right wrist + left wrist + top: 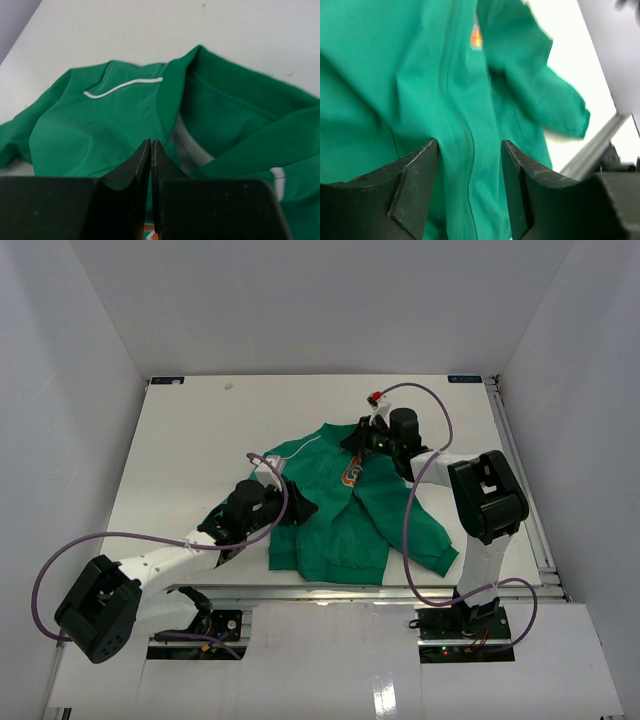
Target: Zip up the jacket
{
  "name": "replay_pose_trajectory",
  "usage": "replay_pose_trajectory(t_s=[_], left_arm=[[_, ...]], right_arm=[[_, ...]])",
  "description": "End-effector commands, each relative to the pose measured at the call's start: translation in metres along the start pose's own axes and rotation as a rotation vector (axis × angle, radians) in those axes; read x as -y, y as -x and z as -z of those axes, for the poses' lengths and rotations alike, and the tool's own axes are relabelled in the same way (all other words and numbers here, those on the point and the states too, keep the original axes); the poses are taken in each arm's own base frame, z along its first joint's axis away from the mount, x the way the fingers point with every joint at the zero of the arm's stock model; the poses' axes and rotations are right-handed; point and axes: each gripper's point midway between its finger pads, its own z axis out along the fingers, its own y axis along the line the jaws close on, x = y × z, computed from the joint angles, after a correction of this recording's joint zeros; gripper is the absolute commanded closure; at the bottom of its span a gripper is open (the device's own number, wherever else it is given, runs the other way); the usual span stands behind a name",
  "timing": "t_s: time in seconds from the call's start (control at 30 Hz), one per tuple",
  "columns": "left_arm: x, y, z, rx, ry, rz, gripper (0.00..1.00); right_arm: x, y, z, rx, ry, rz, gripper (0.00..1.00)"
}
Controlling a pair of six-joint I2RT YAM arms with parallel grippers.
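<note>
Green jacket lies flat mid-desk, collar toward 12 o'clock. My left claw hangs spread over the zipper; my right claw is pressed together at the collar. Soft, light, bunching fabric: I'd pinch beside the zipper.

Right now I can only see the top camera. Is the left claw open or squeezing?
Observer: Its wrist camera shows the left gripper open, fingers apart over the jacket.
Operator: What's between them?
Observer: The zipper line runs down between the fingers, and it looks closed along that stretch.
Operator: And the right claw?
Observer: The right gripper is shut, fingers touching, at the collar opening, where pale lining shows. I can't tell whether it pinches anything.
</note>
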Motion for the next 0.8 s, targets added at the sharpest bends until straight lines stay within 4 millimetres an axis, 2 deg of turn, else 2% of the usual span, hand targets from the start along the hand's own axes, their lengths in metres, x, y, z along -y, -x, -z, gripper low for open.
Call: replay_pose_trajectory(t_s=[0.0,0.03,0.13,0.3,0.37,0.43,0.5,0.53,0.6,0.77], left_arm=[[-0.002,0.036,-0.014,0.058,0.081,-0.090,0.35],[-0.005,0.038,-0.023,0.040,0.097,-0.119,0.34],[-0.013,0.037,-0.055,-0.029,0.139,-0.148,0.35],[-0.030,0.020,-0.091,-0.112,0.164,-0.164,0.34],[-0.038,0.009,-0.103,-0.156,0.180,-0.167,0.38],[-0.045,-0.004,-0.107,-0.187,0.191,-0.151,0.59],[-0.052,-0.017,-0.105,-0.195,0.202,-0.113,0.85],[-0.051,-0.020,-0.104,-0.179,0.188,-0.097,0.93],[-0.057,-0.033,-0.098,-0.178,0.180,-0.069,0.99],[-0.062,-0.047,-0.094,-0.187,0.183,-0.042,1.00]], right_arm=[[-0.049,0.005,0.009,0.014,0.124,0.091,0.92],[-0.057,-0.007,0.009,-0.011,0.136,0.107,0.92],[-0.064,-0.016,0.011,-0.013,0.142,0.118,0.92],[-0.067,-0.027,0.017,-0.002,0.135,0.129,0.92],[-0.069,-0.025,0.024,0.013,0.125,0.138,0.92],[-0.065,-0.026,0.029,0.022,0.094,0.144,0.92],[-0.058,-0.026,0.033,0.037,0.049,0.145,0.92],[-0.056,-0.027,0.034,0.046,0.033,0.144,0.92],[-0.053,-0.029,0.038,0.060,0.014,0.135,0.92],[-0.051,-0.021,0.051,0.141,-0.025,0.136,0.92]])
